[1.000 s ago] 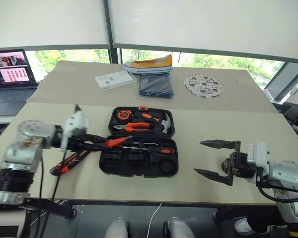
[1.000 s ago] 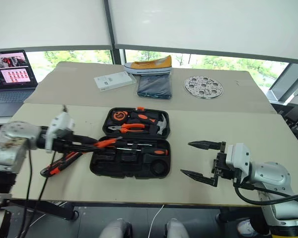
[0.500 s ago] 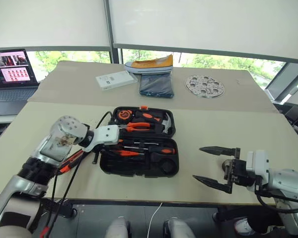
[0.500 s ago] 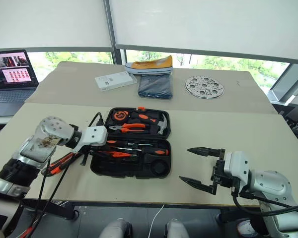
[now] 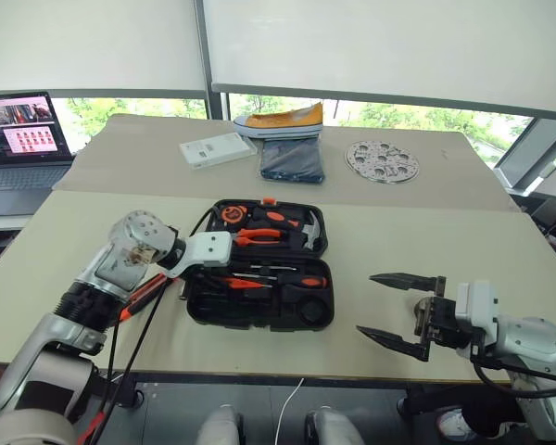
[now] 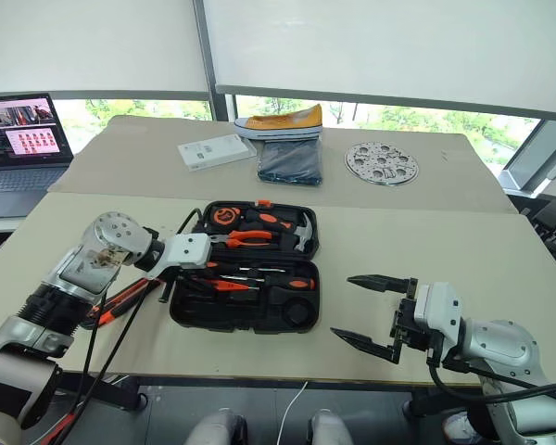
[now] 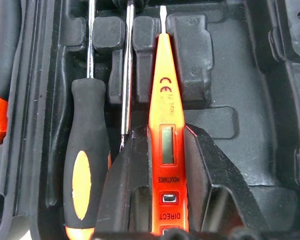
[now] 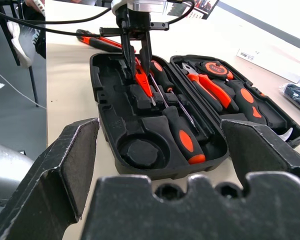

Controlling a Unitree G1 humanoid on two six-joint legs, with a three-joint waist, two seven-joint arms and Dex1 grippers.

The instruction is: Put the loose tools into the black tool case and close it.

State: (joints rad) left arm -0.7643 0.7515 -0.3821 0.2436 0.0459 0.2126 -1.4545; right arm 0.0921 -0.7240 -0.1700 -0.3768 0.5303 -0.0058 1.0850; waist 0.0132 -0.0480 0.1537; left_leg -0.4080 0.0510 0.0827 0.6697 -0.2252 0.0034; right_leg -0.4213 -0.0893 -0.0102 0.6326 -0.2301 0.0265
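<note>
One black tool case (image 5: 259,321), lying open at the middle of the near table, lid half toward twelve o'clock. Lid half stocked with orange-handled pliers (image 5: 259,236), a round tape measure (image 5: 229,214) and a hammer (image 5: 308,232).

Near half: one black-and-orange screwdriver (image 5: 301,281) seated toward three o'clock; a second black-and-orange screwdriver (image 7: 85,170) laid beside the shaped slots at the nine o'clock end.

One slim orange voltage tester (image 7: 165,125), clamped between the two fingers of the left gripper (image 8: 137,62) and held low over the slots at the nine o'clock end of the near half, shaft lined up with the screwdrivers. A second ago it was already over the nine o'clock end of the case; it has since been lowered inside the rim and tipped downward. Judged consequence: this item is about to be seated, and only pressing down and release are wanted.

One black-and-orange utility knife (image 5: 141,295), left on the table just outside the case at nine o'clock; it is judged still to be packed, so closing the case is not yet due.

One right gripper (image 5: 365,303), jaws spread wide and empty, held above the table at four o'clock, well apart from the case and moved slightly toward the near table edge.

Beyond, at twelve o'clock on the far table: dark folded cloth (image 5: 291,159), a shoe (image 5: 278,119), a white box (image 5: 215,148), a perforated metal disc (image 5: 379,159). One laptop (image 5: 18,139) at ten o'clock.
</note>
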